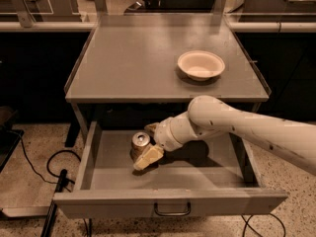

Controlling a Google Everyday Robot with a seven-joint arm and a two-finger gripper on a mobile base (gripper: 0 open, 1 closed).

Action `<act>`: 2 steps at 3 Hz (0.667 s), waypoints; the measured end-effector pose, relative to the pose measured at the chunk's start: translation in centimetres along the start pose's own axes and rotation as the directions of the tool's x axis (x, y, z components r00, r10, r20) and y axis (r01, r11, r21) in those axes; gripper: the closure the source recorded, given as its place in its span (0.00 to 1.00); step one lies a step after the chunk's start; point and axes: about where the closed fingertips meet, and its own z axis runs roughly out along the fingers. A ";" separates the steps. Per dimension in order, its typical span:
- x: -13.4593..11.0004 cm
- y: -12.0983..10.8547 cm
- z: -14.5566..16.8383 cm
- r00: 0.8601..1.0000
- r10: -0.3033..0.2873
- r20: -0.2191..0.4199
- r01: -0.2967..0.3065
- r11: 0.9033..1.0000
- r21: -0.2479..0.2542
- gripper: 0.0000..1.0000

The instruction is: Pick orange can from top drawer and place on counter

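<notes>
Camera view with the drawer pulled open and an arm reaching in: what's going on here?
The robot's arm reaches down into the open top drawer, and its claw is right at the orange can, which stands upright towards the drawer's left side. The can is not yet out of the drawer. The counter above holds only a white bowl, near its right edge.

Nothing here is giving you readable text.
You are looking at the orange can (140, 140), whose pale markings are not resolving into any letters, brand or number; the gripper (143, 147) is sitting at that can inside the open top drawer (168, 202), left of centre, showing no legible label.
</notes>
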 end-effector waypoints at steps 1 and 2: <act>0.0 0.0 0.0 1.000 0.000 0.000 0.000 1.000 0.000 0.42; 0.0 0.0 0.0 1.000 0.000 0.000 0.000 1.000 0.000 0.66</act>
